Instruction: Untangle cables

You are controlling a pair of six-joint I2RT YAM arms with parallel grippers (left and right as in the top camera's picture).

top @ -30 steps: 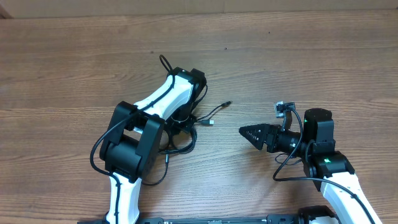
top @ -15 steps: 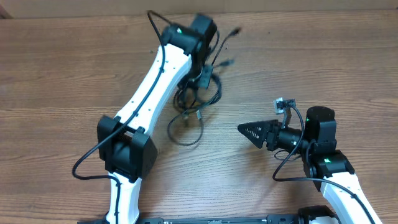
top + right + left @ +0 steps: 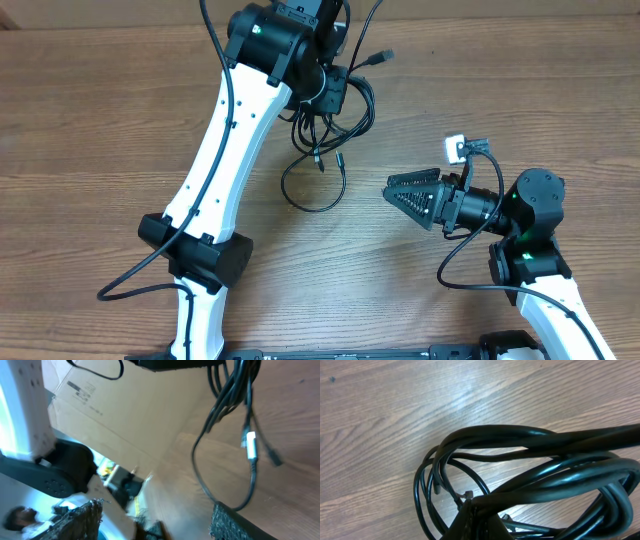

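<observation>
The cables (image 3: 322,135) are a tangle of thin black cords hanging from my left gripper (image 3: 327,92) at the far side of the table. Their lowest loop (image 3: 312,192) hangs above the wood and one plug end (image 3: 381,57) sticks out to the right. In the left wrist view the cables (image 3: 535,475) fill the frame, and my left gripper (image 3: 476,519) is shut on a strand. My right gripper (image 3: 398,192) stands open, pointing left, apart from the loop. In the right wrist view the cables (image 3: 226,400) dangle ahead of my right gripper (image 3: 155,521), with a silver plug (image 3: 251,444) showing.
The wooden table (image 3: 100,120) ends at its far edge (image 3: 520,18) just behind the left gripper. A cardboard box (image 3: 115,425) stands beyond the table in the right wrist view. The left arm (image 3: 225,150) stretches diagonally across the table's left half.
The left arm has reached farther toward the table's back edge, lifting the cable bundle with it; the loop has come along. The right gripper has tilted and shifted slightly.
</observation>
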